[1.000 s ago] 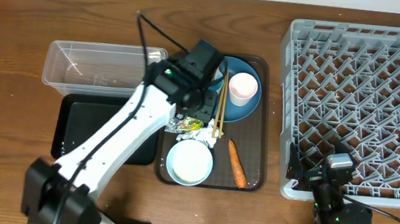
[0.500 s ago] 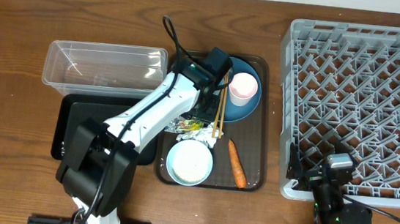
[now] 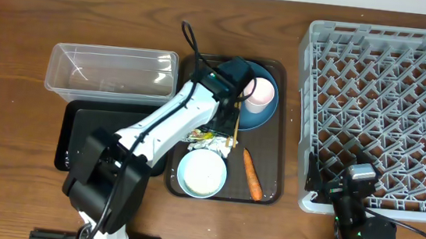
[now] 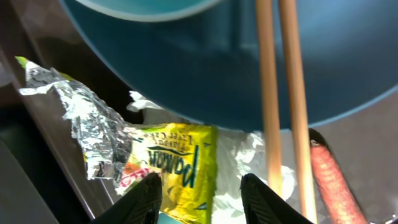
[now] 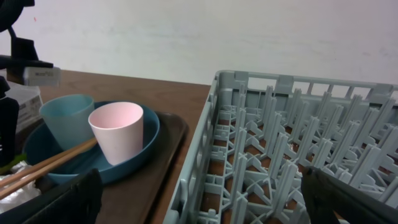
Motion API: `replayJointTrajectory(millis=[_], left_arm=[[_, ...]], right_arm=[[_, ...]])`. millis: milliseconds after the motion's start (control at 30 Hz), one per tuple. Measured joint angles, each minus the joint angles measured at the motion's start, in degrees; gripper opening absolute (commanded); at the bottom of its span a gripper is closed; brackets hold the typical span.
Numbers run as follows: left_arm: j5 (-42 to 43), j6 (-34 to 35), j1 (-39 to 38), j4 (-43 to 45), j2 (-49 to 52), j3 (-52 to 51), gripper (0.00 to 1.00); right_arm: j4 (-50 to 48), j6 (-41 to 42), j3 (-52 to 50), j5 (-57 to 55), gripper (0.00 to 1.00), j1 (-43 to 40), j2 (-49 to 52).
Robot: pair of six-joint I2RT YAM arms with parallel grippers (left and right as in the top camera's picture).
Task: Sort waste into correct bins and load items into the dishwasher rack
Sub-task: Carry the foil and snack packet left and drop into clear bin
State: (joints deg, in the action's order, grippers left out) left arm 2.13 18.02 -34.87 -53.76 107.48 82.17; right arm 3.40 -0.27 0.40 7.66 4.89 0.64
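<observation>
From overhead, I saw the left arm stretched across the brown tray (image 3: 277, 141), its left gripper (image 3: 233, 98) over the near edge of the plate (image 3: 264, 115), just beside the pink cup (image 3: 258, 94). The chopsticks (image 3: 235, 129) ran off the plate toward the foil (image 3: 205, 141) and tissue heaped above the bowl (image 3: 202, 173); the carrot (image 3: 251, 174) lay to the bowl's right. The tub (image 3: 112, 70) and black tray (image 3: 78, 134) sat on the counter (image 3: 17, 38) left of the brown tray, the rack (image 3: 386, 113) well to the right, with the right gripper (image 3: 363, 175) at its near edge. Through the left wrist, the left gripper (image 4: 202, 202) stood partly open with nothing between its fingers (image 4: 146, 193), hovering above a yellow wrapper (image 4: 171, 162) with foil (image 4: 87, 118) to one side and tissue (image 4: 249, 155) to the other. The plate (image 4: 249, 81) filled the top, the chopsticks (image 4: 268, 93) crossed it, and the carrot (image 4: 329, 174) showed at the lower right. Through the right wrist, the right gripper (image 5: 199, 205) was spread wide and empty. It faced the rack (image 5: 280, 155) and the plate (image 5: 146, 140), which carried the pink cup (image 5: 118, 140), the blue cup (image 5: 67, 119) and the chopsticks (image 5: 50, 165).
</observation>
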Motion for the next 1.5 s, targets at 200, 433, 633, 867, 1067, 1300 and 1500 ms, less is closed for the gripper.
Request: replayJointTrajectory(millis=[200,433,633,867,1067,1300,1500], left_arm=[[0.0,0.0,-0.5,0.5,0.0,-2.3,0.44],[-2.5,0.0,-0.5,2.7,0.0,-5.6,0.4],[-4.5,0.1,-0.5,3.1,0.0,-5.6,0.27],[-5.3,0.2,-0.5,3.2,0.0,-5.6,0.06],[-5.4,0.2,-0.5,2.8,-1.0,-5.6,0.06],[-5.4,0.1,-0.3,2.6,-9.6,-5.1,0.06],[-5.3,-0.1,4.7,2.7,-18.7,-4.2,0.06]], right_arm=[[0.0,0.0,0.0,0.0,0.99,0.0,0.0],[0.0,0.0,0.0,0.0,0.99,0.0,0.0],[0.0,0.0,0.0,0.0,0.99,0.0,0.0],[0.0,0.0,0.0,0.0,0.99,0.0,0.0],[0.0,0.0,0.0,0.0,0.99,0.0,0.0],[0.0,0.0,0.0,0.0,0.99,0.0,0.0],[0.0,0.0,0.0,0.0,0.99,0.0,0.0]])
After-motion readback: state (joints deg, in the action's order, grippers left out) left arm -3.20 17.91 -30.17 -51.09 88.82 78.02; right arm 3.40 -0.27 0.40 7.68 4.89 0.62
